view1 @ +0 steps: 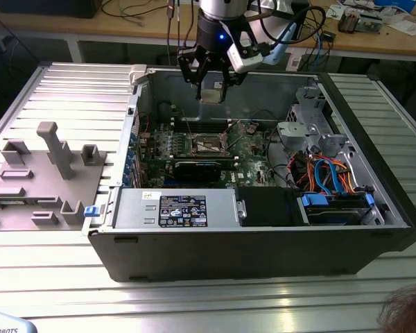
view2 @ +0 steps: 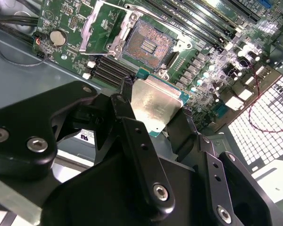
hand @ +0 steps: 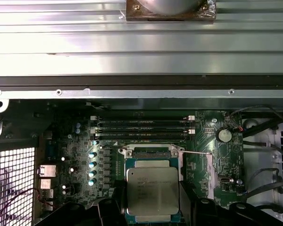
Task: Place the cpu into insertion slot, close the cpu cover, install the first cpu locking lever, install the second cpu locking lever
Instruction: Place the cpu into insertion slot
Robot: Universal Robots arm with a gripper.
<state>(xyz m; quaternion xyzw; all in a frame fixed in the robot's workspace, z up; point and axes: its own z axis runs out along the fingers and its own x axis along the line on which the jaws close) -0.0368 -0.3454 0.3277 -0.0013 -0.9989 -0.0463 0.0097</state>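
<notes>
My gripper (view1: 211, 89) hangs above the open computer case, shut on the cpu (view1: 211, 94), a small flat silver square. In the second wrist view the cpu (view2: 153, 94) sits pinched between the black fingers (view2: 127, 94), clear of the green circuit board (view2: 73, 19). The insertion slot (view2: 148, 44) lies bare below it, its dark contact field exposed. The cpu cover (view2: 98, 26) stands swung open beside the slot. In the first wrist view the cpu (hand: 152, 190) hides most of the insertion slot (hand: 151, 153), and a thin lever rod (hand: 198, 153) sticks out sideways.
The case walls (view1: 263, 243) ring the board. A drive cage (view1: 308, 132) with orange and blue cables (view1: 326, 173) fills the exterior view's right; a power supply (view1: 173, 208) sits at the front. A grey fixture (view1: 48, 173) lies outside at left. A person's hair (view1: 405, 312) shows at lower right.
</notes>
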